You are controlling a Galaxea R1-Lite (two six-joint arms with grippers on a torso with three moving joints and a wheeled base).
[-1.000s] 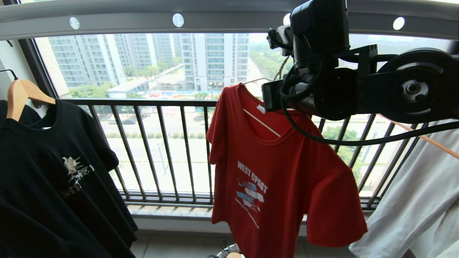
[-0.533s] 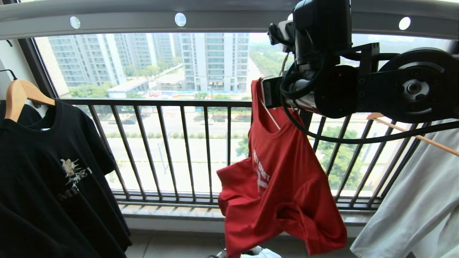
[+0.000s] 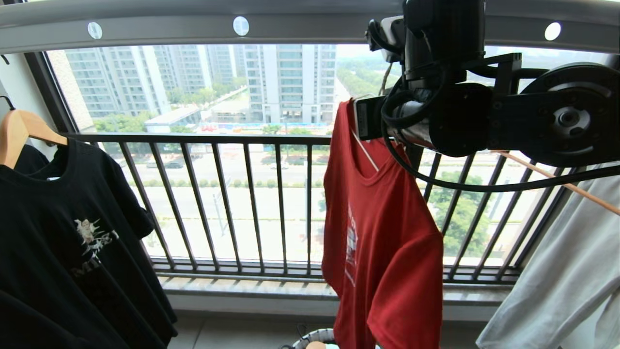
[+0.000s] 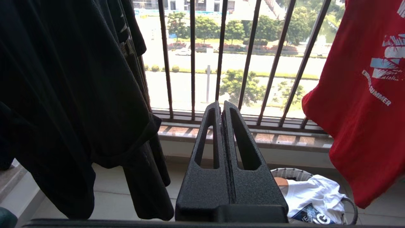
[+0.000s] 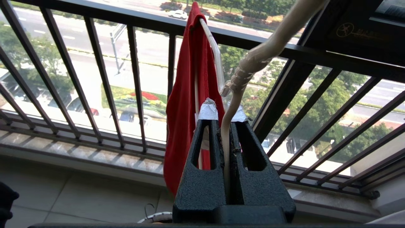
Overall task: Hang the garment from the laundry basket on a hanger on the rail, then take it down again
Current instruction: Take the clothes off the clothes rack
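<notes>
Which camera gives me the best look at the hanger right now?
Right wrist view: the hanger sits clamped in the right pincer, neck visible. Head view shows only a sliver inside the collar; left wrist view shows none.

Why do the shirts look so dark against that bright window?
Head view: daylight comes from behind, so the black T-shirt loses detail and the rail curves from lens distortion. Right wrist view: the hanger looms large, close to the lens.
</notes>
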